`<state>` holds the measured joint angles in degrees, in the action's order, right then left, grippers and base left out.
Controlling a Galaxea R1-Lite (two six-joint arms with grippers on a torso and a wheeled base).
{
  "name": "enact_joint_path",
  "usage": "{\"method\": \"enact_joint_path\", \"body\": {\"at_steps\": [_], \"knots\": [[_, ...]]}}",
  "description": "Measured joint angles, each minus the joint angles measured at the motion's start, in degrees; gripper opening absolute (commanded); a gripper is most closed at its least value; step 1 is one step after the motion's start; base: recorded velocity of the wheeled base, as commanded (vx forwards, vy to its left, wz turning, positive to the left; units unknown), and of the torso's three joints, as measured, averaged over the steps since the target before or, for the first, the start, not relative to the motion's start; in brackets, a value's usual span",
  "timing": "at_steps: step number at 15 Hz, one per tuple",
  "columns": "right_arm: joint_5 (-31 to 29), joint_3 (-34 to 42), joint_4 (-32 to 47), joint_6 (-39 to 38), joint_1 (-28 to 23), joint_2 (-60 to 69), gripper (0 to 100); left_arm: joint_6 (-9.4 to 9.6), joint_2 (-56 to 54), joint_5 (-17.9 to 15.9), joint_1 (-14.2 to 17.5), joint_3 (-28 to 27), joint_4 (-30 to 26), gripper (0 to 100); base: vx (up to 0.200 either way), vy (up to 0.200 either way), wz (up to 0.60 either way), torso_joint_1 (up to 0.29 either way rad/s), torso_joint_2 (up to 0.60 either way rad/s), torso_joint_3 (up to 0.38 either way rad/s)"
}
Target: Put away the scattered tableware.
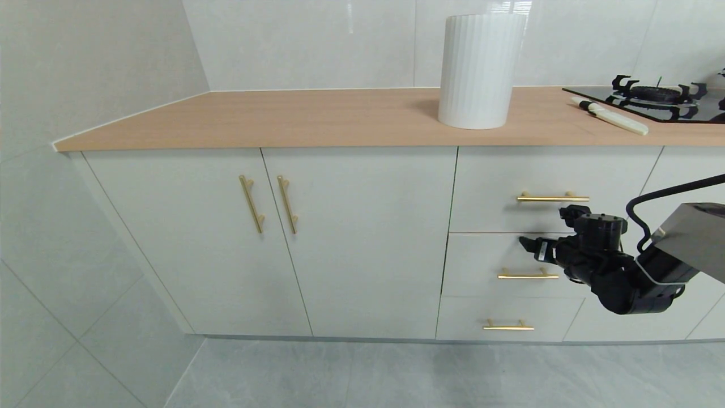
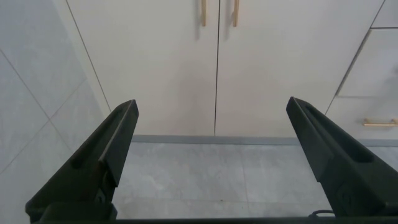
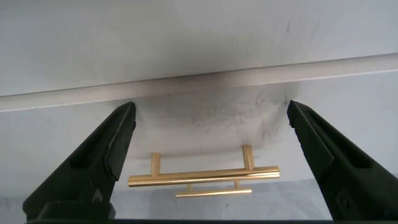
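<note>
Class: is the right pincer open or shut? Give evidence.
Open: right pincer fingers stand wide apart, gold drawer handle visible between them.

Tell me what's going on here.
The right gripper, open, is held in front of the drawer stack, just above the middle drawer's gold handle, touching nothing. The left gripper is also open and empty, low down facing the cabinet doors. On the counter a knife lies by the stove, near a white ribbed container.
</note>
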<state>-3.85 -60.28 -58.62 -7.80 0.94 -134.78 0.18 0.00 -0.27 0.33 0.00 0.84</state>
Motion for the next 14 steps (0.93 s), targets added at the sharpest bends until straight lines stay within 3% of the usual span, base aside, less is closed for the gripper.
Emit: {"method": "enact_joint_path", "body": {"at_steps": [7,14], "knots": [[-2.3,0.9,-1.8,-0.3,-0.1,0.8,100,0.00,0.0,0.0,0.0,0.0,0.0,100,0.000,0.000,0.00,0.000,0.00,0.000],[-1.8,10.3,2.9,0.0,0.0,21.1,100,0.00,0.0,0.0,0.0,0.0,0.0,100,0.000,0.000,0.00,0.000,0.00,0.000]]}}
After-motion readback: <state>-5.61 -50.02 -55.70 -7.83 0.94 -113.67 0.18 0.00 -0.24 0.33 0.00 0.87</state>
